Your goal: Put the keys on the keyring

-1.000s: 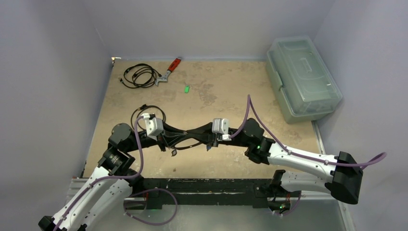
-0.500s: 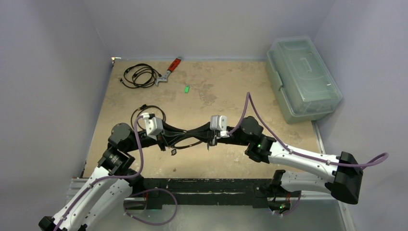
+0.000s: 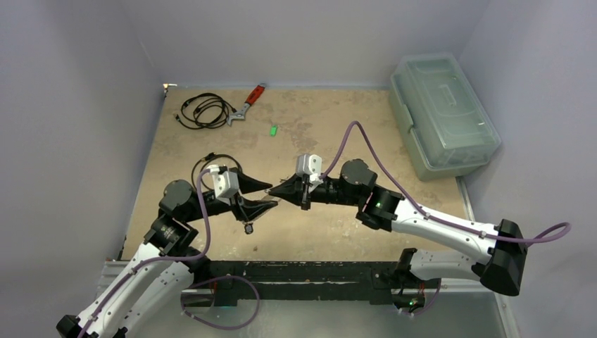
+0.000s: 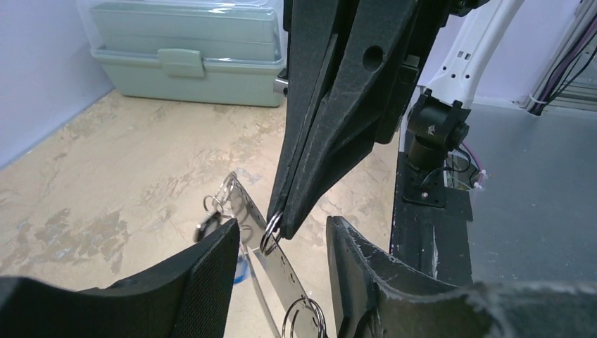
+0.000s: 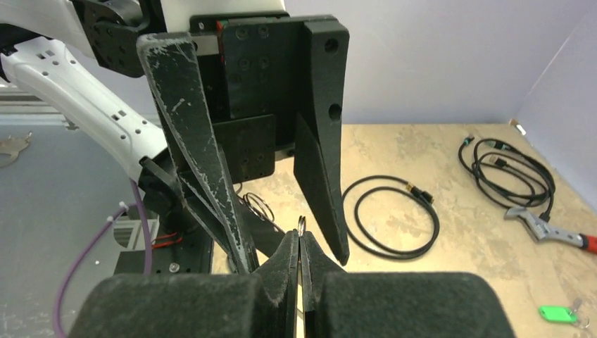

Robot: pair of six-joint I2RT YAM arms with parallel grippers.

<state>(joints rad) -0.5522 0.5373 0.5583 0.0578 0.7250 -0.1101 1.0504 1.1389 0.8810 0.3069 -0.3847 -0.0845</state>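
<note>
The right gripper is pressed fully shut, its tips pinching a small ring that stands upright just above them. Facing it tip to tip, the left gripper stands partly open with a clear gap between its fingers and grips nothing; the right gripper's tips and the pinched ring sit inside that gap. The keyring shows plainly only in the left wrist view: a shiny grey band seen nearly edge-on, its long axis slanting from the upper left down to the lower right through the gap. It passes just behind the pinched ring and close beside the left-hand finger, though whether it touches that finger cannot be told. Other rings hang along it. From above, the two grippers meet over the middle of the table and the keyring shows only faintly as a thin grey strip. A green key lies alone toward the far edge, well apart. A red-handled wrench and coiled cables lie by the far left corner, and a clear box sits along the right edge.
</note>
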